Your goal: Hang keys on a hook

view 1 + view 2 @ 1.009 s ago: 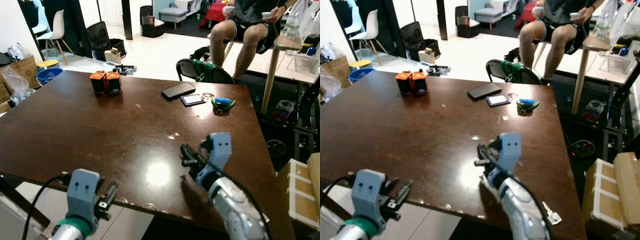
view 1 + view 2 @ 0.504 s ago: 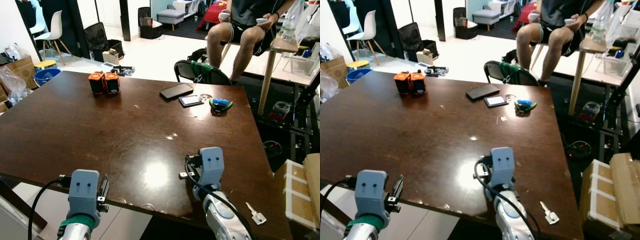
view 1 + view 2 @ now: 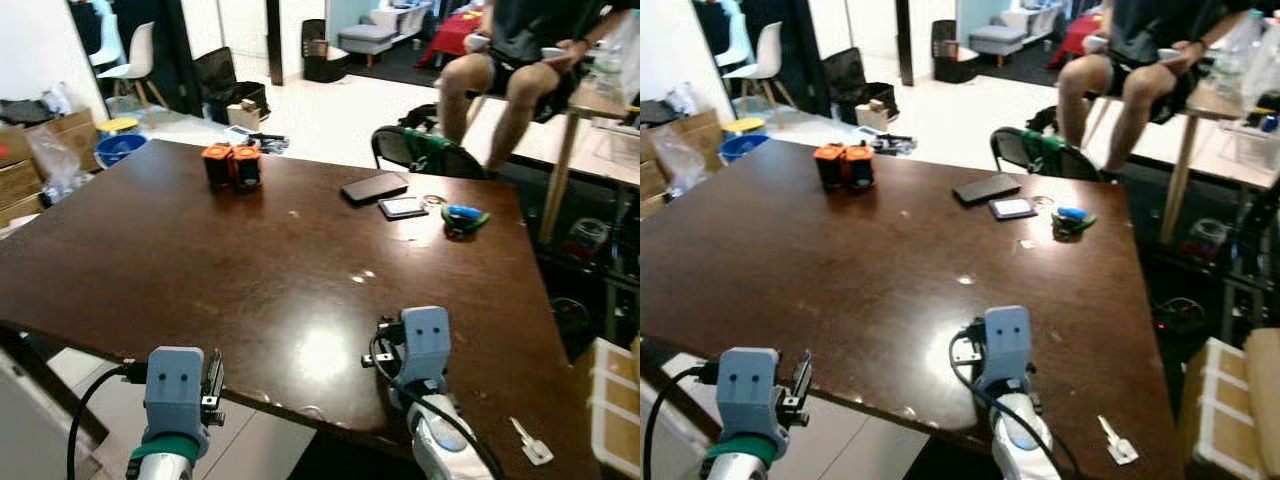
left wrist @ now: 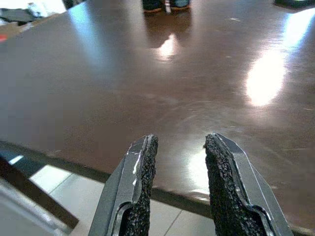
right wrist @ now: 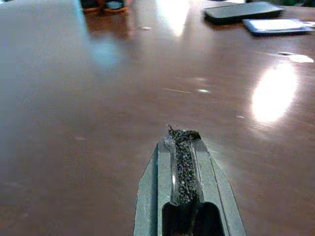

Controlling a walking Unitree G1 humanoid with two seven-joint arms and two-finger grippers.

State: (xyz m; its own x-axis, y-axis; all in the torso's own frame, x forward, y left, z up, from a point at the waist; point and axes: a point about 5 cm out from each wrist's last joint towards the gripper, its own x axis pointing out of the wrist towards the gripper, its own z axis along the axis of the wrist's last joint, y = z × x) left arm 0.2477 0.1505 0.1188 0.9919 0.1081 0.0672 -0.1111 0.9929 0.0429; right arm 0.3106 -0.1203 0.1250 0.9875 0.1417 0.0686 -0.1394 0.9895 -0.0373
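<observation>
One dark brown table [image 3: 200,250] spans my head views. I see a person [image 3: 520,50] seated beyond its far edge. My left gripper [image 4: 179,184] hangs at the near edge, fingers parted with nothing between them. My right gripper [image 5: 183,147] hovers over the tabletop, fingers pressed together and empty. A single key [image 3: 530,445] lies near the table's near right corner, just right of my right arm.

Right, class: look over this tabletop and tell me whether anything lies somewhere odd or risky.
A single silver key lies at the table's near right corner, close to the edge, where a nudge might drop it. It is apart from the other small items near the far edge: the phones and the blue-green object. The right pincer, shut, holds nothing.
</observation>
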